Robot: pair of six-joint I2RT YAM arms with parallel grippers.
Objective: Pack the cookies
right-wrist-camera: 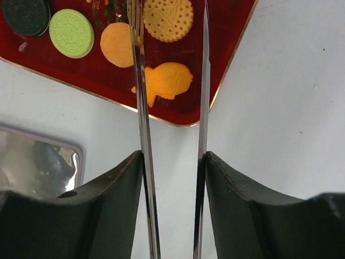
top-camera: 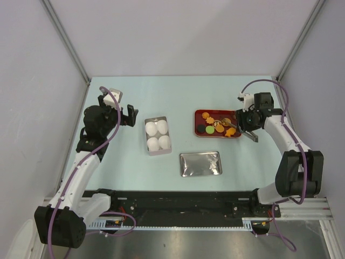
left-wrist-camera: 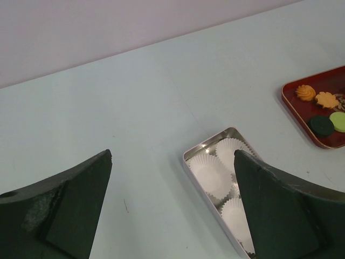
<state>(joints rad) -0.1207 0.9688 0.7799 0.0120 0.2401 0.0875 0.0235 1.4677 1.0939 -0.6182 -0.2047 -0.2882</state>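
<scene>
The cookies (top-camera: 215,124) lie on a red tray (top-camera: 200,133) at the right of the table: orange, green and black ones. My right gripper (top-camera: 245,122) is at the tray's right end, shut on metal tongs (right-wrist-camera: 141,108). The tongs' two arms stand apart and reach over a fish-shaped cookie (right-wrist-camera: 167,81) toward a round patterned one (right-wrist-camera: 168,19); their tips hold nothing that I can see. My left gripper (top-camera: 131,115) is open and empty, left of a tin (top-camera: 158,151) with white paper cups (left-wrist-camera: 211,171).
The tin's silver lid (top-camera: 200,164) lies flat in front of the tray, and shows at the left in the right wrist view (right-wrist-camera: 38,162). The tray (left-wrist-camera: 294,108) with cookies (left-wrist-camera: 326,100) shows at the far right in the left wrist view. Grey walls enclose the table.
</scene>
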